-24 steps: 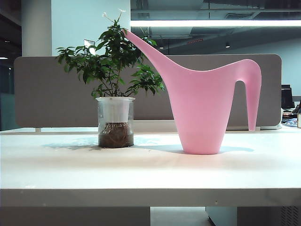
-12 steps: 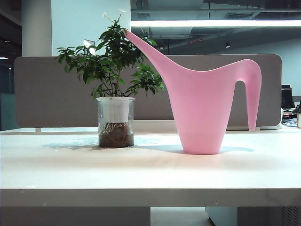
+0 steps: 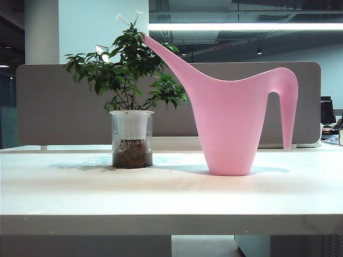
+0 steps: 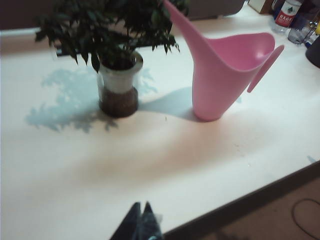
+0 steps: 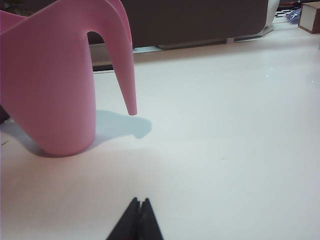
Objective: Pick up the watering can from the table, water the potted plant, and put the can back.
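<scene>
Watering can (image 3: 230, 126), large smooth pink plastic w/ tapered body, stands upright on the wide flat white table (image 3: 171, 198), right of centre in ext view. Long slender spout slants up to the left; tip sits in front of the upper foliage of the potted plant (image 3: 130, 96): small bushy dark-green plant in clear glass jar w/ white inner cup, brown soil and roots showing. Arched open-ended handle hangs on the can's right side, end clear of the tabletop. Plant stands just beside the can on its left, jar and can body apart. Grey partition panel (image 3: 53, 107) runs behind both. No arm or gripper visible in this view.

Left wrist view: left gripper (image 4: 141, 222) over the table's near edge, well short of both items, fingers clenched tip to tip, holding nothing. Can (image 4: 225, 75) and plant (image 4: 115, 55) ahead of it, each casting a shadow on the top. Bottles (image 4: 287, 12) at the far corner of the table.

Right wrist view: right gripper (image 5: 140, 220) low over bare tabletop, fingers pressed together, empty. Can (image 5: 55, 85) ahead of it and off to one side, handle end nearest the gripper, not touched.
</scene>
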`<action>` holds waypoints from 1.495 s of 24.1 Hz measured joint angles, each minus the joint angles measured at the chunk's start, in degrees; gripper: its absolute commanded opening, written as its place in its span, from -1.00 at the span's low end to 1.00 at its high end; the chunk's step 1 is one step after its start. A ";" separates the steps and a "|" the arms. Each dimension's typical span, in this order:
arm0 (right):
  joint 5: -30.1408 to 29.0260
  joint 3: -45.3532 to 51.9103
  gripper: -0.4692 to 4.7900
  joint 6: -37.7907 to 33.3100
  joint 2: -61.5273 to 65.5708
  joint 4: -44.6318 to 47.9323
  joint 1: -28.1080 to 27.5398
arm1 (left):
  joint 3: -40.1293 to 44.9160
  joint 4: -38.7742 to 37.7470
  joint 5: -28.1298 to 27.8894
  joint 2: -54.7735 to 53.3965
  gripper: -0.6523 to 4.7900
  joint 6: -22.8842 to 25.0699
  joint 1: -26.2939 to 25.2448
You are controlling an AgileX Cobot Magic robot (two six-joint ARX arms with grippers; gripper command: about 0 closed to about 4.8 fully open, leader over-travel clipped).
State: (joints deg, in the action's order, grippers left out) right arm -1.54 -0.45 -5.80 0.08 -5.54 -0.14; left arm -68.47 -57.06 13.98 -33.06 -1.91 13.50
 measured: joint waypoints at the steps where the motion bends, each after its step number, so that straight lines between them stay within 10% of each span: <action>1: 0.00 0.00 -0.82 0.00 0.00 0.00 0.00 | -0.70 -0.17 -0.02 0.17 -0.78 0.98 0.00; 36: 2.91 -10.64 -0.83 2.84 0.48 7.02 -0.02 | -1.53 -0.70 0.15 2.25 -0.78 3.39 0.00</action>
State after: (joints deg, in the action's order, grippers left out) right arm 1.37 -11.09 -2.96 0.56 1.48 -0.16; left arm -70.00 -57.76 14.13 -30.81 1.48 13.50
